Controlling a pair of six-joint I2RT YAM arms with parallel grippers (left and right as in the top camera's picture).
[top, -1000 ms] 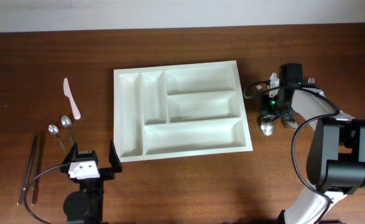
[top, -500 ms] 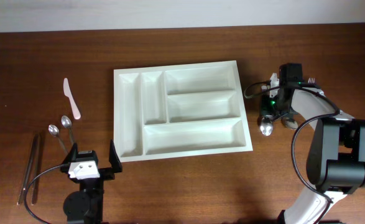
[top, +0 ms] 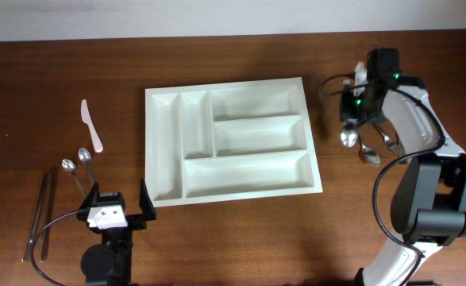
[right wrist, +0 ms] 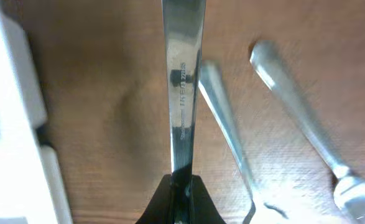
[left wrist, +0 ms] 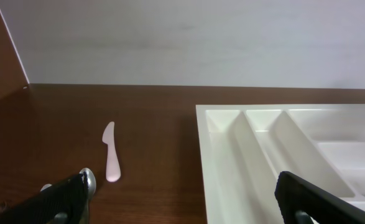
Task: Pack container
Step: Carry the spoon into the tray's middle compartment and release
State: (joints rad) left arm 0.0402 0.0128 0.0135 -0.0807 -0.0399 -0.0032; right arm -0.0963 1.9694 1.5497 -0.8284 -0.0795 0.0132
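A large white container [top: 248,171], a cutlery tray with five compartments, lies flat at the centre of a dark wooden counter [top: 240,246], seen from overhead. Every compartment is bare, so no packing is done yet. In the upper right of the overhead view, just beyond the tray's right edge, the right fingers [right wrist: 160,208] are pressed together on the handle of a metal spoon [top: 348,137], whose bowl hangs toward the lower part of the frame. The right wrist view shows the pinched handle running straight up the middle of the frame. Just beside it on the counter lie a second spoon [top: 367,156] and a fork [top: 390,144]. At the left of the frame, well apart from the tray, lie a pale plastic knife [top: 90,125], two small spoons [top: 68,166] and a pair of long thin metal pieces [top: 38,216], too slim to identify. The left fingers [left wrist: 58,199] are spread wide and empty near the tray's lower left corner. By my judgement, the first item is only just in hand, and all the cutlery on both sides is left to place.
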